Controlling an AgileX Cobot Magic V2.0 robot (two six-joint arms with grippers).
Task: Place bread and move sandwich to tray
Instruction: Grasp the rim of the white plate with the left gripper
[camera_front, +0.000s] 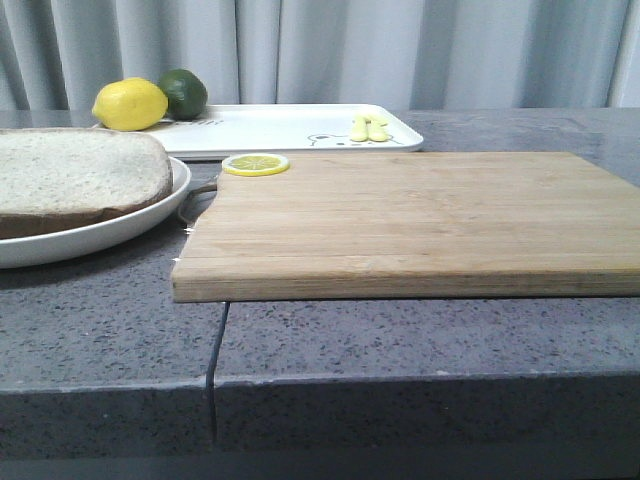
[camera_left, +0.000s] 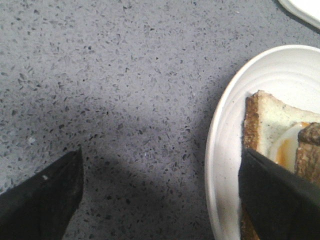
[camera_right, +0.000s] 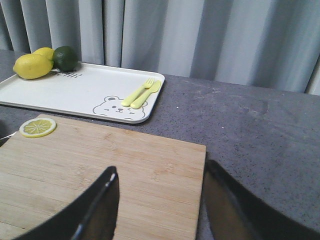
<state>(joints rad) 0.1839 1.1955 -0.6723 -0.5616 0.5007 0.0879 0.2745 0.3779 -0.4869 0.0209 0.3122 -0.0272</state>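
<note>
A thick pale bread (camera_front: 70, 170) slice with a brown crust lies on the round white plate (camera_front: 120, 230) at the left. The left wrist view shows the sandwich (camera_left: 265, 115) on that plate (camera_left: 225, 130), with its egg partly covered by a second crusted slice (camera_left: 310, 150). My left gripper (camera_left: 161, 152) is open; one finger is over the grey counter and the other over the plate's near side. The white tray (camera_front: 270, 128) lies at the back. My right gripper (camera_right: 161, 167) is open and empty above a corner of the wooden board (camera_right: 100, 160). Neither gripper shows in the front view.
The wooden board (camera_front: 400, 220) fills the middle, with a lemon slice (camera_front: 255, 164) at its far left corner. A lemon (camera_front: 130, 104), a lime (camera_front: 183, 92) and yellow cutlery (camera_front: 368, 128) sit on the tray. Grey curtains hang behind.
</note>
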